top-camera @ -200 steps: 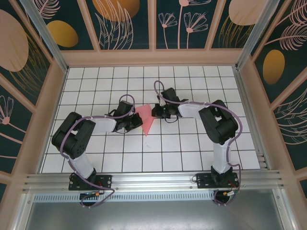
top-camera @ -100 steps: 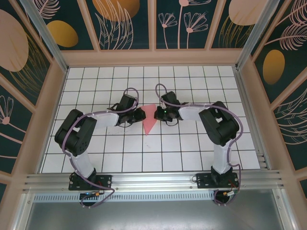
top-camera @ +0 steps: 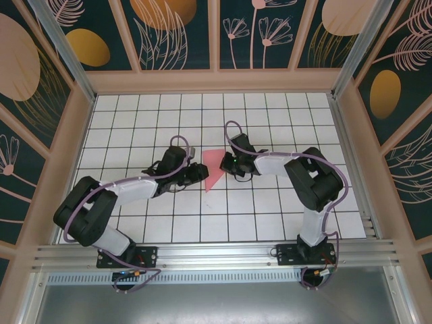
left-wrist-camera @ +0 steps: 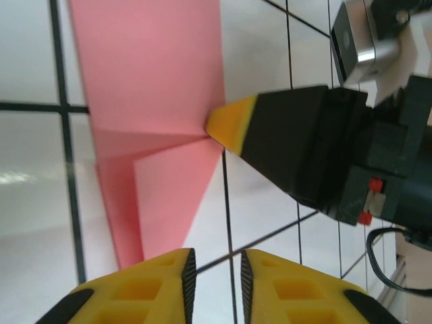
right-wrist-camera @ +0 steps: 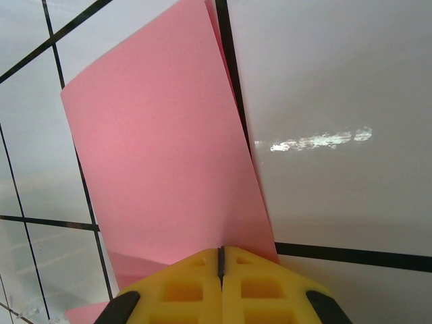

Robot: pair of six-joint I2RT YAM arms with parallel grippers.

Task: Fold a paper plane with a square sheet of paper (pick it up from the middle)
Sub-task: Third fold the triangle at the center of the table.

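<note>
Folded paper between two arms: a thin salmon-pink sheet of paper (top-camera: pixel 214 167), folded to a point, is seen lying flat on the white grid-tiled counter (top-camera: pixel 270 202).

The paper is placed near the counter's middle, with its narrow point turned toward the arms' bases. The right arm's fingers (right-wrist-camera: pixel 182 290) are pressed together with no gap, and their yellow tip is set on the paper's right edge, where a crease meets it. The left arm's fingers (left-wrist-camera: pixel 135 293) are parted by a narrow gap, through which white tile and a dark grid line are seen; they are poised just beside the paper's left side, near its pointed end.
</note>
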